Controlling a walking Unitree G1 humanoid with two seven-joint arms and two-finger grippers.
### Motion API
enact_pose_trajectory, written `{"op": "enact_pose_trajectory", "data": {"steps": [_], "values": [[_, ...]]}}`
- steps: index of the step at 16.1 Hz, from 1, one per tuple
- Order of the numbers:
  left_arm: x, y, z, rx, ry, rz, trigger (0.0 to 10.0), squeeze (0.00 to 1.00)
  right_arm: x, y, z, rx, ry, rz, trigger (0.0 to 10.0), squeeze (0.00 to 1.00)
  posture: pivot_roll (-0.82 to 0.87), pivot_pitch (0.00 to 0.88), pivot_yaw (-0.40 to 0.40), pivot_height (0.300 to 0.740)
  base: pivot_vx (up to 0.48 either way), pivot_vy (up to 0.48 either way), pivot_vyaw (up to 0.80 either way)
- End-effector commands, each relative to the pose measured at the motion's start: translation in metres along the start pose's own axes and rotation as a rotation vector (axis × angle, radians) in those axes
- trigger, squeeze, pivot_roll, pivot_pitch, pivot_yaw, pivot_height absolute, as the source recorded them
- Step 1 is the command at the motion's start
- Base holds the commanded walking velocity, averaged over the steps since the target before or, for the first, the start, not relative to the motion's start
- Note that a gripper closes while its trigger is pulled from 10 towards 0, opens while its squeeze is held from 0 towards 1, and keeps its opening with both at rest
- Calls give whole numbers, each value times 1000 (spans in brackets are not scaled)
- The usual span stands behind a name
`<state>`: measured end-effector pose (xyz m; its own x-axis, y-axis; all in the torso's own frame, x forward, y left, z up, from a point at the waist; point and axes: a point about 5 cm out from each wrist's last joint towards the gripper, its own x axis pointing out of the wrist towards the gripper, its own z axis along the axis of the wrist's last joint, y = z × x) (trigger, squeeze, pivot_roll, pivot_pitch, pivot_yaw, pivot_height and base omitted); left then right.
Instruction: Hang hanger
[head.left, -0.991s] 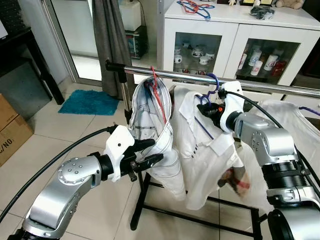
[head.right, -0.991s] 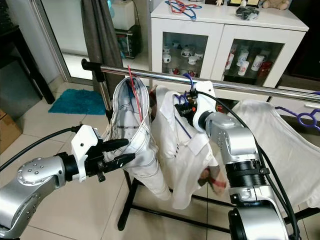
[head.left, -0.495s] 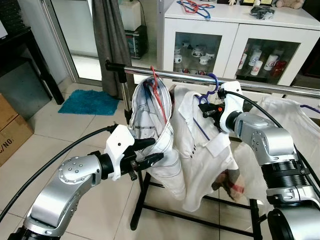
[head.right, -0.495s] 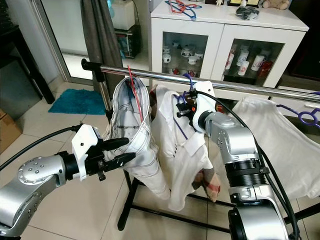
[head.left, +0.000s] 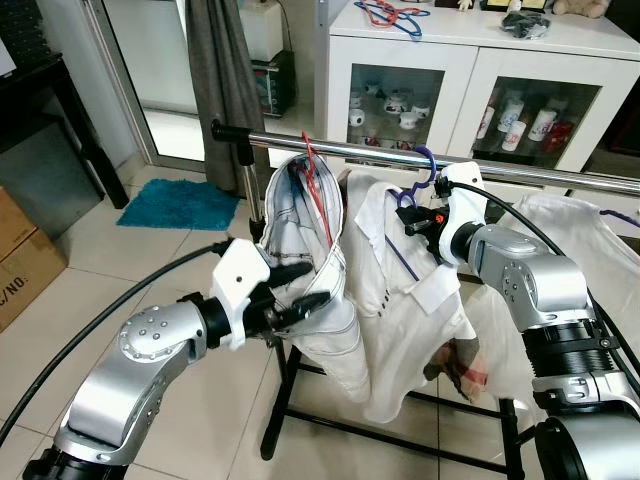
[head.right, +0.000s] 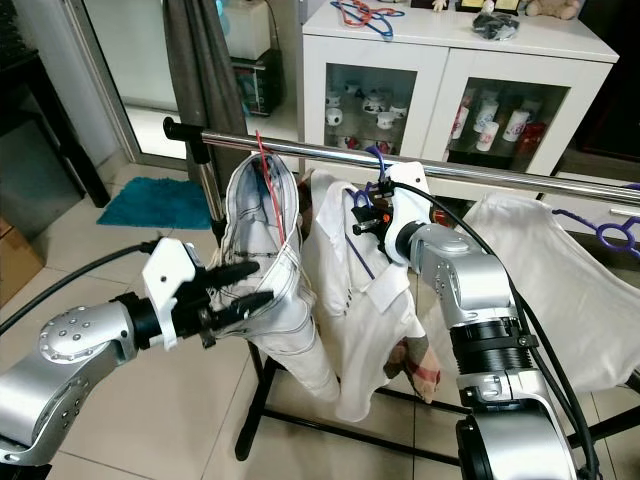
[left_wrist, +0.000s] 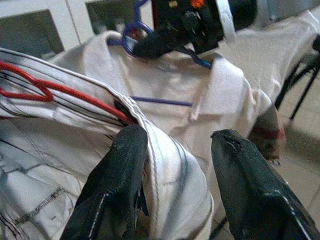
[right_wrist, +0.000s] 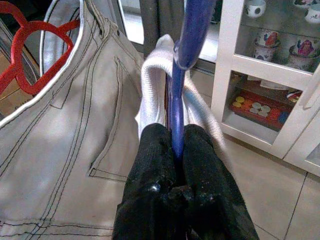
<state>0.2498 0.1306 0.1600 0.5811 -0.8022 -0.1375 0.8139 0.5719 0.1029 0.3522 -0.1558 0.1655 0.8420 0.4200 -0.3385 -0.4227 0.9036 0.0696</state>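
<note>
A purple hanger carries a white shirt; its hook sits at the steel rail, and I cannot tell whether it rests on it. My right gripper is shut on the hanger's neck, and in the right wrist view the purple hanger is pinched between the black fingers. Left of it a striped white garment hangs on a red hanger. My left gripper is open, and its fingers straddle that garment's edge.
Another white garment hangs on the rail's right end. A white glass-door cabinet stands behind, with spare hangers on top. A grey curtain, a blue mat and a cardboard box lie to the left. The rack's black base crosses the floor.
My left gripper has moved up and forward against the striped garment. The white shirt's lower part has swung a little. The right gripper still holds the purple hanger at the rail.
</note>
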Motion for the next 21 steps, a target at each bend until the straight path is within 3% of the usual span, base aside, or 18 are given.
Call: {"op": "enact_pose_trajectory", "data": {"steps": [1,2,8,11,15,17,21], "values": [[0,5,9,21,-41,24,10000,0,-3,3,5,-10,-27,18,0,0,52,0,5,740,0,0,0],[2,7,18,-3,-110,37,10000,0,-8,4,8,-12,-45,22,0,0,50,0,7,740,0,0,0],[8,7,9,-35,-61,96,10000,0,-25,8,22,-47,-149,30,0,0,48,0,11,740,0,0,0],[8,7,7,-37,-65,132,10000,0,-38,13,23,-65,-152,41,0,0,52,0,2,740,0,0,0],[10,5,3,-36,-50,161,10000,0,-60,24,-4,-55,-109,37,0,0,50,0,-4,740,0,0,0],[11,4,3,-36,-47,164,10000,0,-73,28,-21,3,-135,-30,0,0,38,0,-2,740,0,0,0],[13,4,3,-41,-45,153,10000,0,-80,34,-35,71,-156,-93,0,0,29,0,0,740,-122,0,0]]}}
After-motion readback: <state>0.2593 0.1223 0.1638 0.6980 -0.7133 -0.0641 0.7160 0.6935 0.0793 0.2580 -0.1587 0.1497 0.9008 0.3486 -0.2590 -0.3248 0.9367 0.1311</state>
